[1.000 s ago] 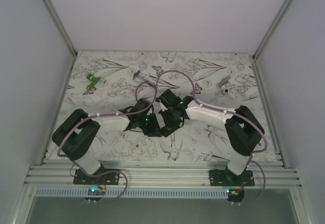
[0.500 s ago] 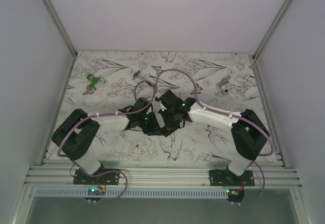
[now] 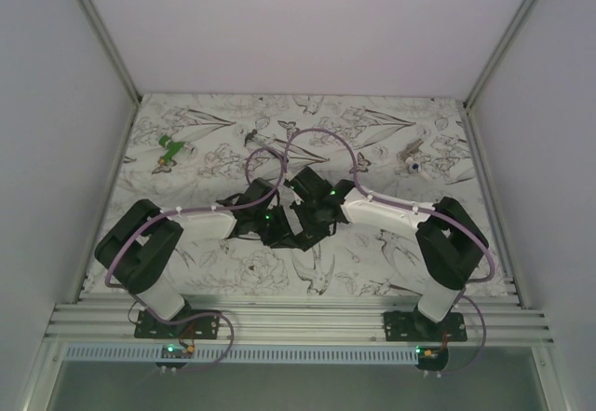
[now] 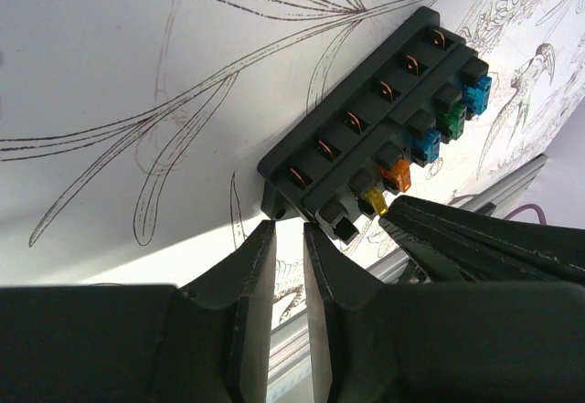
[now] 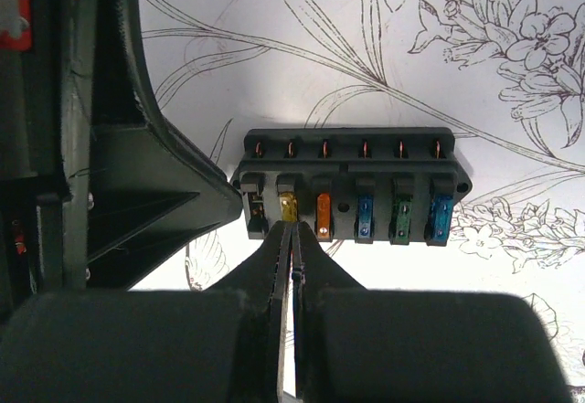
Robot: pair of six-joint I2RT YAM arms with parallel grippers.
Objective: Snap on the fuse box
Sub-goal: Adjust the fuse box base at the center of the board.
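The fuse box (image 4: 384, 138) is a black block lying on the flower-patterned table, with a row of yellow, orange, blue and green fuses; it also shows in the right wrist view (image 5: 352, 184). My left gripper (image 4: 288, 229) has its fingers a narrow gap apart with nothing between them, and its tips are at the box's near end corner. My right gripper (image 5: 291, 228) is shut, its tips against the lower end of the yellow fuse (image 5: 290, 207). In the top view both grippers meet at mid-table (image 3: 291, 220) and hide the box.
A green piece (image 3: 170, 149) lies at the far left. A thin dark tool (image 3: 251, 137) lies at the far middle and a small pale part (image 3: 413, 157) at the far right. A metal rail (image 3: 298, 320) runs along the near edge.
The right arm's elbow swung slightly right, then back. Both grippers stayed together at mid-table.
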